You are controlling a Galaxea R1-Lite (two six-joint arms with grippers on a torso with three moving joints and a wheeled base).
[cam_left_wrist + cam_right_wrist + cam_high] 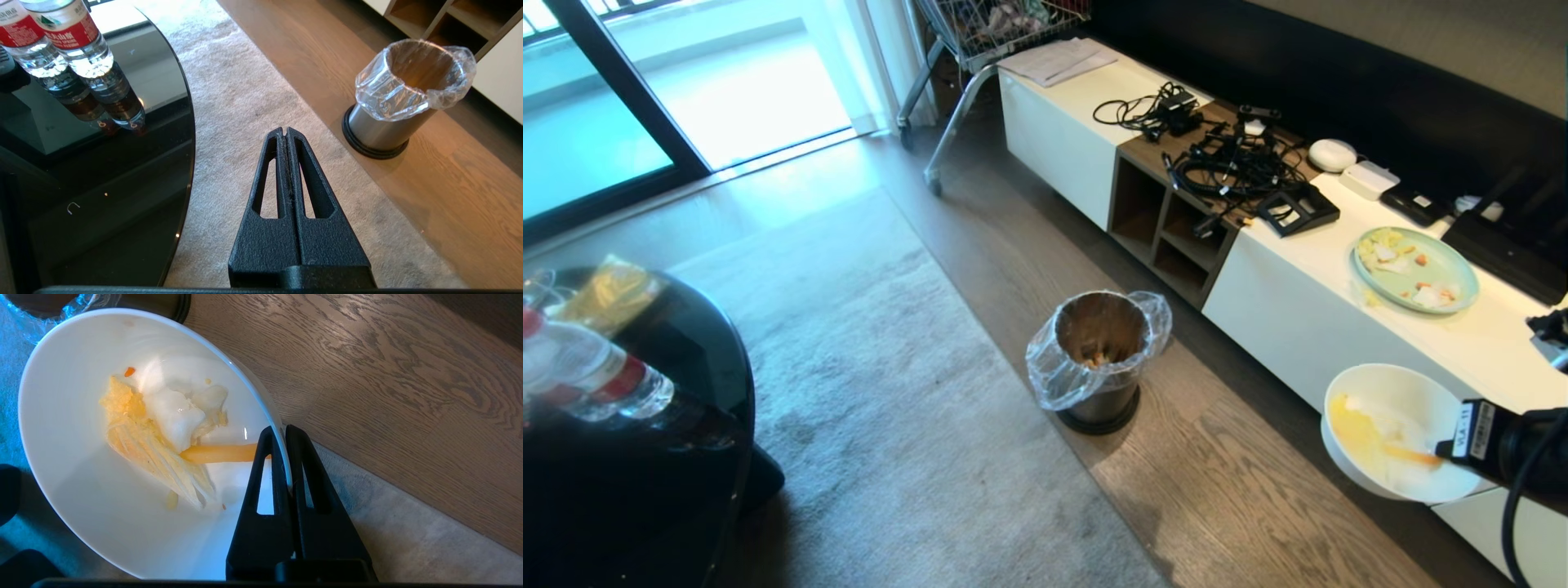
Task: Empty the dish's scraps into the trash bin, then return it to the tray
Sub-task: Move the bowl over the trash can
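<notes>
The right gripper (282, 435) held the dish (1396, 429) by its rim, one of the fingers (263, 465) inside the wall and the other outside, closed tight on the thin edge; a pinch at the rim left the whole bowl free to be tipped. The dish hung at the near right of the scene, in front of the long white bench (1347, 269) and over the wood floor (1176, 457), and was carried close to level, which presumably kept its load inside during transport. The scraps (163, 428), a pale yellow leafy piece, a white lump, an orange strip and a few small bits, lay in the bowl's hollow. The trash bin (1098, 359) stood on the floor to the left of the dish and well apart from it, its clear liner (408, 94) folded over the rim and its mouth open upward to receive the pour; a few bits already lay at its bottom. The tray was not in view. A pale green plate (1415, 269) with other leftovers rested on the bench, farther back. The left gripper (286, 132) hung idle, fingers pressed together and empty, over the rug (245, 102) beside a dark glass table (102, 171) bearing water bottles (77, 45).
</notes>
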